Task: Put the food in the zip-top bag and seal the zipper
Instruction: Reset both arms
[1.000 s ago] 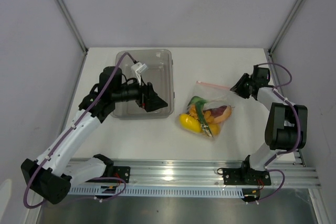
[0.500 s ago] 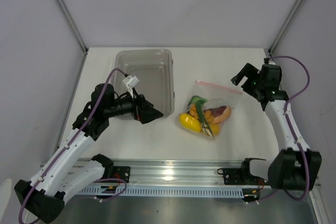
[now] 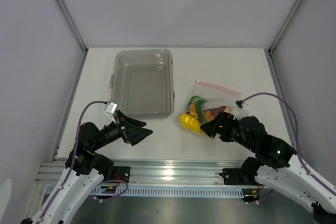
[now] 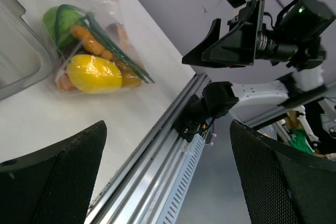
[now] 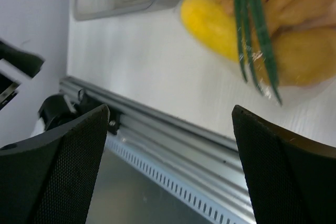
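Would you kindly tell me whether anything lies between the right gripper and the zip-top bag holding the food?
Nothing visible does. The right gripper hangs open at the near side of the zip-top bag, and the right wrist view shows the bag just ahead, with bare table below it. The clear bin sits off to the left, out of that line.

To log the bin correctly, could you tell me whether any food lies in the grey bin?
No, the grey bin shows a bare floor; the food sits in the zip-top bag beside it.
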You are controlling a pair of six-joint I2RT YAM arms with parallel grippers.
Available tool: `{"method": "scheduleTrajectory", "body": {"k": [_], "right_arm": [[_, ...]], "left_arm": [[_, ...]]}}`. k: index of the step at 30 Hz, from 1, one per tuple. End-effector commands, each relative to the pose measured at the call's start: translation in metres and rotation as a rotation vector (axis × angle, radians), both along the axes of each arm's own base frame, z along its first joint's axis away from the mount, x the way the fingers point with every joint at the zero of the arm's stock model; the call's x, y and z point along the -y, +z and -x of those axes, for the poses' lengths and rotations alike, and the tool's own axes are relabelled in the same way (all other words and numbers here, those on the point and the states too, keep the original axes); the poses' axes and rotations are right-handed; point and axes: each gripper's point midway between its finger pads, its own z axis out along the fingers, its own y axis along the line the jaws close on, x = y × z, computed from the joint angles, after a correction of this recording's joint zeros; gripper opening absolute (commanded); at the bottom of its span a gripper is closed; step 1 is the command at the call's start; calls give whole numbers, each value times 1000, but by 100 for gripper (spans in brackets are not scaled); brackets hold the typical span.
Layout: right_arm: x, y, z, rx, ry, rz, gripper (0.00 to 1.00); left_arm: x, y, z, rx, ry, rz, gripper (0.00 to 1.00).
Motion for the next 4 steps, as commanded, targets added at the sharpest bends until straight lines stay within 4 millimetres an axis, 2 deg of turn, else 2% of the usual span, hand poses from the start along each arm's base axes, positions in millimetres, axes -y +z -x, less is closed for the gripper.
{"method": "scheduleTrajectory", "body": {"k": [1, 2, 4], "right_arm": [[9, 4, 21, 29, -72, -157, 100], [9, 4, 26, 34, -61, -193, 100], [1, 5, 41, 48, 14, -263, 99]], "left_arm": [[-2, 8, 19, 13, -35, 103, 100], [-2, 3, 24, 5, -48, 118, 99], [-5, 11, 42, 86, -97, 177, 99]]}}
